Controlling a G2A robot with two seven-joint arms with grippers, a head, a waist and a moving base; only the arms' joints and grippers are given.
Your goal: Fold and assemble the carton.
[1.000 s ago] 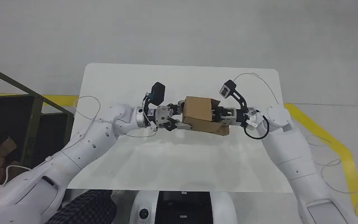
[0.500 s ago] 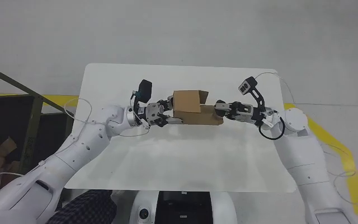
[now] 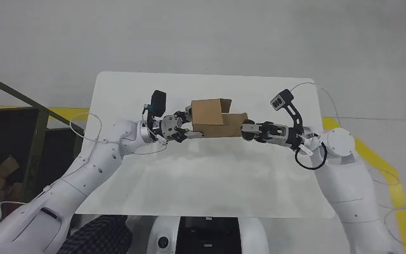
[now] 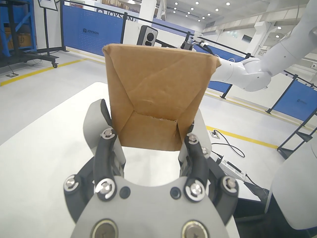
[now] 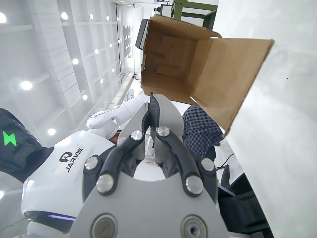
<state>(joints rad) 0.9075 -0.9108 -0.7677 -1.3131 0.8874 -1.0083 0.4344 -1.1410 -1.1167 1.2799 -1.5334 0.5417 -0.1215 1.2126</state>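
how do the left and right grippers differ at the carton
The left gripper straddles the carton across its closed end, fingers wide apart. The right gripper is empty at its open end, fingers nearly together. Only the left gripper grips the carton.

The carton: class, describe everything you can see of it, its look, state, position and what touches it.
The carton is brown corrugated cardboard, lying sideways over the white table. One end is folded shut; the other is open, one flap spread outward. The left gripper clasps the closed end; the right gripper is shut and empty at the open end.
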